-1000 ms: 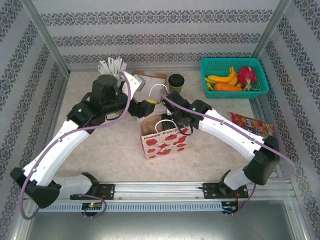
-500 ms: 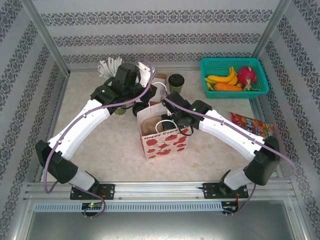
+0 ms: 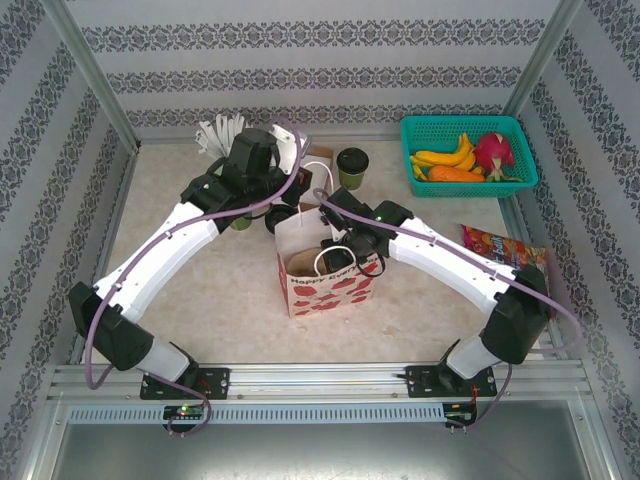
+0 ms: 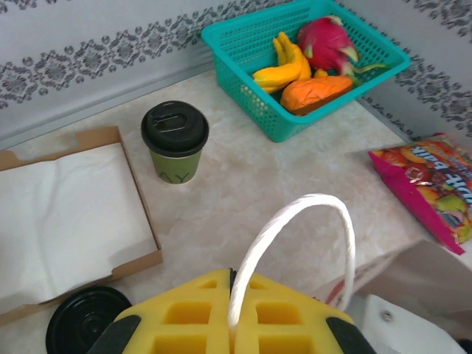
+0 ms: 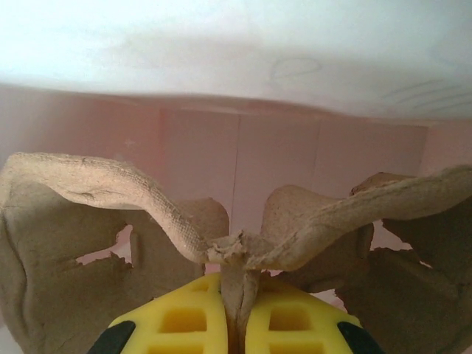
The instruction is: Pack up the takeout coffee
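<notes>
With my left tool (image 4: 233, 295) closed on the bag handle (image 4: 310, 214) and my right tool (image 5: 237, 295) pinching the pulp carrier (image 5: 147, 199) inside, I should seat it flat; the coffee cup (image 4: 175, 140) waits on the counter (image 4: 295, 169).

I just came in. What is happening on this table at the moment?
The left hand pinches the white rope handle of the red-printed white paper bag. The right hand, down inside the bag, grips a brown moulded-pulp cup carrier by its middle ridge. An olive-green paper cup with a black lid stands on the table, not yet packed.
</notes>
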Controlling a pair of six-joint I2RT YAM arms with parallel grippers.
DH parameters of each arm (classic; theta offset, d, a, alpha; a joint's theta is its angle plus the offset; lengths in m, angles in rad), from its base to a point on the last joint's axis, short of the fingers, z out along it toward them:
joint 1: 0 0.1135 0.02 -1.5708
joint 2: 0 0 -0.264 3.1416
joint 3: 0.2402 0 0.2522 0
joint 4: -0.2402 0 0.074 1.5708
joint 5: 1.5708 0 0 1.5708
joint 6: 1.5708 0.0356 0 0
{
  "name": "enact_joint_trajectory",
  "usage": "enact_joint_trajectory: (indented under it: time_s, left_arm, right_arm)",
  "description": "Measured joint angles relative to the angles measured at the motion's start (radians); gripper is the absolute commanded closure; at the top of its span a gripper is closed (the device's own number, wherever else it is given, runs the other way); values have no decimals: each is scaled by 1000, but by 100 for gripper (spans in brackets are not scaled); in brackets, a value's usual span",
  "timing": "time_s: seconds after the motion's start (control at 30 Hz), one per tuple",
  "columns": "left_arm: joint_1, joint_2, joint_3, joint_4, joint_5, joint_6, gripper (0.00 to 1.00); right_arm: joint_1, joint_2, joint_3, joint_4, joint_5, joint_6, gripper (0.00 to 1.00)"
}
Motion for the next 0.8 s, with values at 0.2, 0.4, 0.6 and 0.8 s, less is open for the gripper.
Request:
enact_joint_trajectory:
  time_s: [0.2,0.4,0.6,0.8]
  left_arm:
    - [0,-77,-81,69,71,11,61]
    - [11,-130,-110,77,75,34,31]
    - [11,-300,-237,81,120,42,29]
    - [8,-433,-347,104,281,62,27]
  right_arm:
    - [-11,54,72,-66,-42,8,100]
    - [-13,71,128,-120,-69,15,100]
    - [-13,90,158,-154,-79,30,100]
    - [-13,118,170,-160,-83,37,100]
